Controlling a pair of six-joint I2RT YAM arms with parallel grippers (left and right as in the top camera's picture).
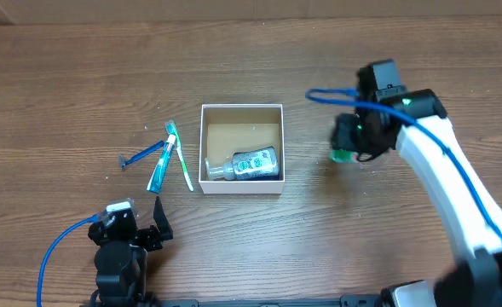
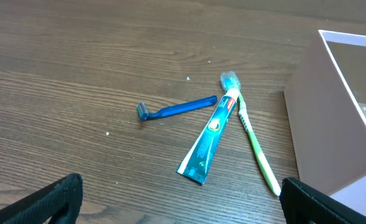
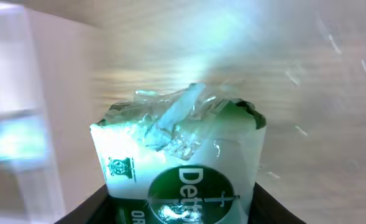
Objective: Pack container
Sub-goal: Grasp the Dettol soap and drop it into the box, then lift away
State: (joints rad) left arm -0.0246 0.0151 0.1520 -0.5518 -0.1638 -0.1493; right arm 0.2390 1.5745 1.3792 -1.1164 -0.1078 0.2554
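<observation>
The brown wooden table (image 1: 63, 85) carries a white-walled box (image 1: 241, 186) near its middle. Just left of the box lie a green toothbrush (image 1: 182, 162), a toothpaste tube (image 1: 162, 164) touching it near the bristles, and a blue razor (image 1: 144, 154) farthest left.

Low in the middle of the right wrist view, the white-and-green packet (image 3: 183, 168) carries a green oval with white letters reading "Dett", cut off by the frame edge; "OR" starts a line lower left. Print on the toothpaste tube (image 2: 210, 135) and the bottle (image 1: 245, 163) is too small to read
</observation>
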